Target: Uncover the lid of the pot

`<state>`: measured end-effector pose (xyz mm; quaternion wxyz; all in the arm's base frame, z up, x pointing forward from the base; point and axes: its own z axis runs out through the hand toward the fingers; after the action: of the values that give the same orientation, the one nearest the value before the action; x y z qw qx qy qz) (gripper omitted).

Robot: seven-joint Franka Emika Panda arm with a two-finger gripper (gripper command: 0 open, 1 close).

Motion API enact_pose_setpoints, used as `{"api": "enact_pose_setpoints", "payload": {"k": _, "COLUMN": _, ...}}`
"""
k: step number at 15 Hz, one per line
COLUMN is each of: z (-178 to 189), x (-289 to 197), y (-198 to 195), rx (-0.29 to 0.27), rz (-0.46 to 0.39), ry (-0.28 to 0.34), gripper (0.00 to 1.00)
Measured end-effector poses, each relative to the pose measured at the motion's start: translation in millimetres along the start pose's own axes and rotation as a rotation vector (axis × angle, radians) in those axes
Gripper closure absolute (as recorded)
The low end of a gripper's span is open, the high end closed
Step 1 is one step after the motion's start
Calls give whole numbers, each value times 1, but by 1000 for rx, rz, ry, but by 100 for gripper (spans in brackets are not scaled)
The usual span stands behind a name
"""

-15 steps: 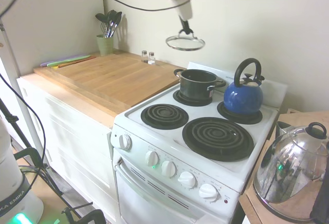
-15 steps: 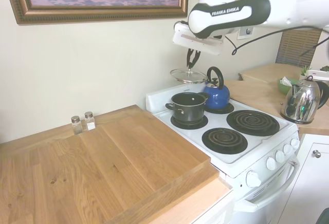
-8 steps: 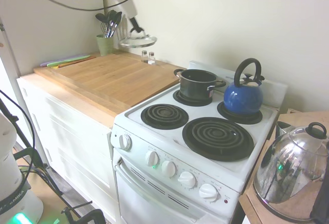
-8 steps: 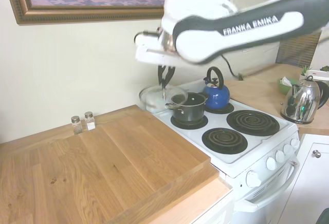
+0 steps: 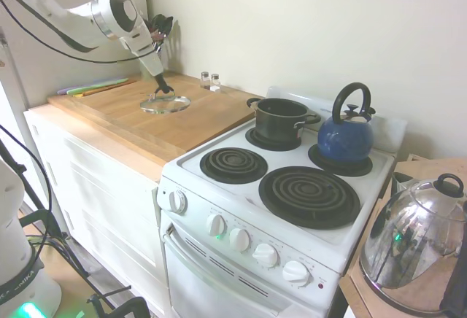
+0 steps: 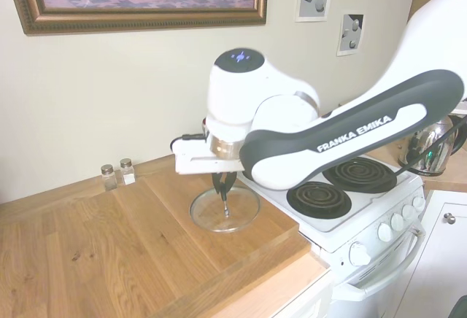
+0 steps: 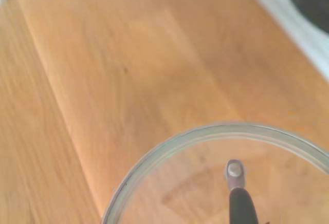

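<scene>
While the white arm is reaching over the wooden counter, its hand is grasping the black loop handle of the small round clear glass lid, which is sitting low on or just above the wood. Well apart, the small black cylindrical pot is standing uncovered on the white stove's back burner, beside a blue kettle.

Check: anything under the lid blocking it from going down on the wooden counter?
Nothing visible. The pincer holds the lid by its handle, low over a bare patch of the wooden counter. The salt and pepper shakers stand well off by the wall; the pot sits open on the stove.
</scene>
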<state>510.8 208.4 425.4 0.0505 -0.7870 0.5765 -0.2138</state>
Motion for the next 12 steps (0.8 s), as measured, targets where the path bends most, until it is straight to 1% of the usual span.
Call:
{"api": "enact_pose_setpoints", "payload": {"k": 2, "z": 13, "x": -17, "y": 0, "rx": -16, "rz": -15, "ry": -5, "gripper": 100}}
{"api": "enact_pose_setpoints", "payload": {"k": 5, "z": 20, "x": -37, "y": 1, "rx": -25, "rz": -32, "ry": -11, "gripper": 100}}
{"api": "enact_pose_setpoints", "payload": {"k": 12, "z": 36, "x": -54, "y": 7, "rx": -56, "rz": -42, "ry": -22, "gripper": 100}}
